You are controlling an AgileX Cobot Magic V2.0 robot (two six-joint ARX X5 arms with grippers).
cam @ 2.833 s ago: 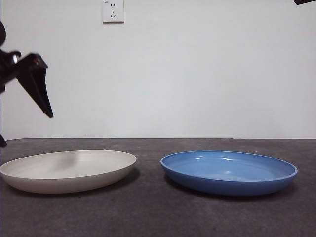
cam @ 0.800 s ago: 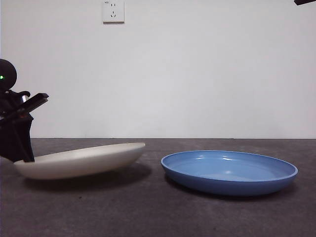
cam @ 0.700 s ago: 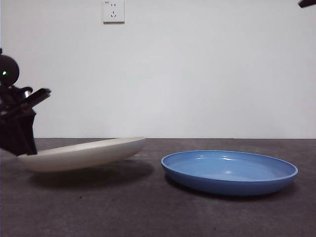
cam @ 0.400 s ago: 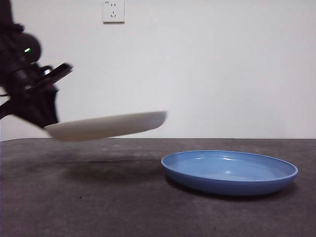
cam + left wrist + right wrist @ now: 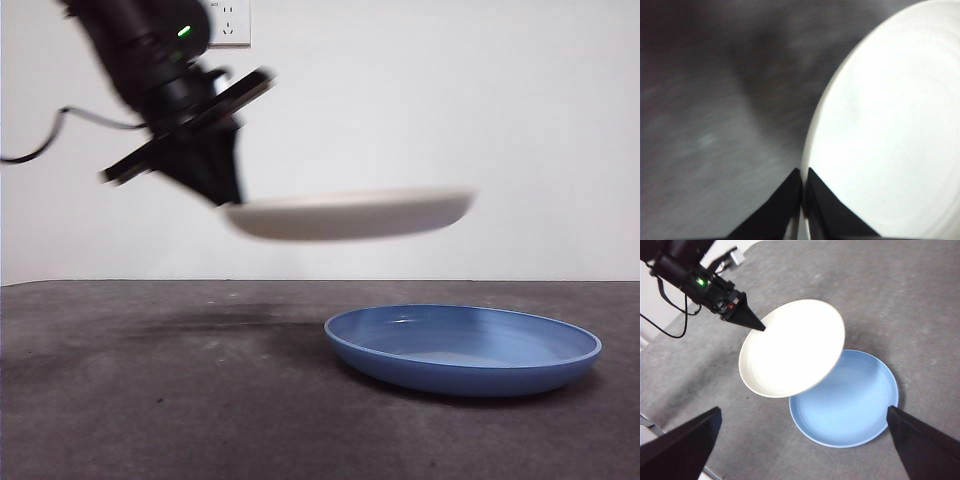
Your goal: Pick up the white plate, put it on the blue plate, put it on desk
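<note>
I have the left pincer [image 5: 228, 200] in the upper left of the front frame, its jaws clamped on the rim of the white plate [image 5: 350, 215]. In the left wrist frame the two black jaws pinch the plate's edge [image 5: 880, 145] between them. The plate hangs in the air in the middle of the front frame, roughly level and motion-blurred, clear of the tabletop [image 5: 160, 400]. The blue plate [image 5: 463, 348] sits flat on the tabletop in the lower right of that frame. From the right wrist frame I see the white plate [image 5: 792, 347] overlapping the upper left edge of the blue plate [image 5: 850, 405], with the left pincer [image 5: 752, 322] at its rim. The right pincer [image 5: 802, 450] is spread wide, holding nothing, high above both plates.
</note>
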